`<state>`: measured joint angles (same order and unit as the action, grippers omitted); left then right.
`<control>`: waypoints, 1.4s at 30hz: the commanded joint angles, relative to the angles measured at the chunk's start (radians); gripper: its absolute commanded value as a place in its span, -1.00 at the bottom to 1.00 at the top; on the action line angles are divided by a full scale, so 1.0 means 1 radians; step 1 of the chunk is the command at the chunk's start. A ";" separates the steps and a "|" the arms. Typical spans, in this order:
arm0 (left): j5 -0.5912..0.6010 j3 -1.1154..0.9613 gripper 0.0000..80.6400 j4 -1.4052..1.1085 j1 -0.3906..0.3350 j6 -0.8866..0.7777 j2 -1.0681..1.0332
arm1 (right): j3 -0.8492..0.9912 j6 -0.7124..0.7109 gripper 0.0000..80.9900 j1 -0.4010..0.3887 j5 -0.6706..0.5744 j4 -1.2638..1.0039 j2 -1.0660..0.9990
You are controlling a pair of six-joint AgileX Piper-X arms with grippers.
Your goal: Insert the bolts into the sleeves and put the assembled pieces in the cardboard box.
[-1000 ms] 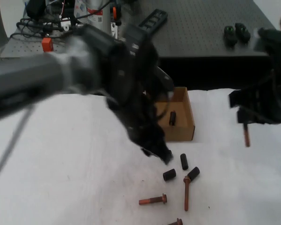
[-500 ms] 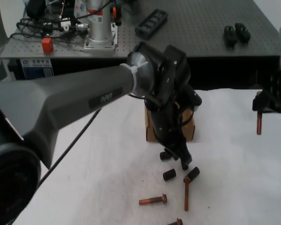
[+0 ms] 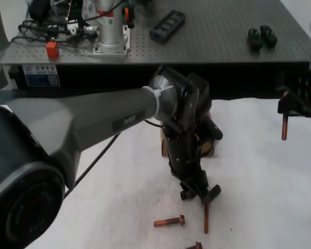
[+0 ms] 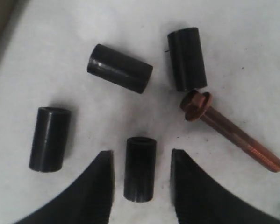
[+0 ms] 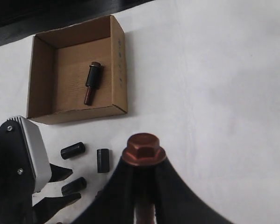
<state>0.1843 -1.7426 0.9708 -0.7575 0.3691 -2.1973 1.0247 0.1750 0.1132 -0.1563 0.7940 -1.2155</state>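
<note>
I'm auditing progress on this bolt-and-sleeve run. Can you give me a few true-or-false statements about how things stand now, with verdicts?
1. The right gripper holds a copper bolt between its fingers. True.
2. The cardboard box has nothing in it. False: one assembled piece, a bolt through a sleeve, lies inside.
3. The left gripper has its fingers open on either side of a black sleeve. True.
4. Every bolt on the white cloth already sits in a sleeve. False: a loose bolt lies bare beside the sleeves.
</note>
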 commanded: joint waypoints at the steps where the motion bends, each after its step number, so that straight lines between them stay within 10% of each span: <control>1: 0.002 -0.013 -0.27 0.010 -0.002 0.010 -0.006 | 0.006 -0.003 -1.00 0.006 -0.012 -0.033 0.013; 9: -0.018 -0.013 -0.31 0.027 -0.002 -0.012 -0.037 | 0.006 -0.003 -1.00 0.006 -0.012 -0.045 0.013; 15: -0.024 -0.013 -0.96 0.027 -0.002 -0.036 -0.040 | 0.006 -0.003 -1.00 0.006 -0.012 -0.045 0.013; 28: -0.015 0.061 -0.99 -0.015 0.053 -0.214 0.242 | 0.006 0.075 -1.00 0.000 -0.189 -0.165 0.018; 42: 0.676 0.718 -0.99 -0.588 0.169 -0.411 0.957 | 0.005 0.301 -1.00 -0.298 -0.484 -0.536 0.145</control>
<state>0.7370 -1.1009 0.5100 -0.5850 0.0335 -1.3501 1.0234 0.4110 -0.0590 -0.5572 0.3896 -1.1447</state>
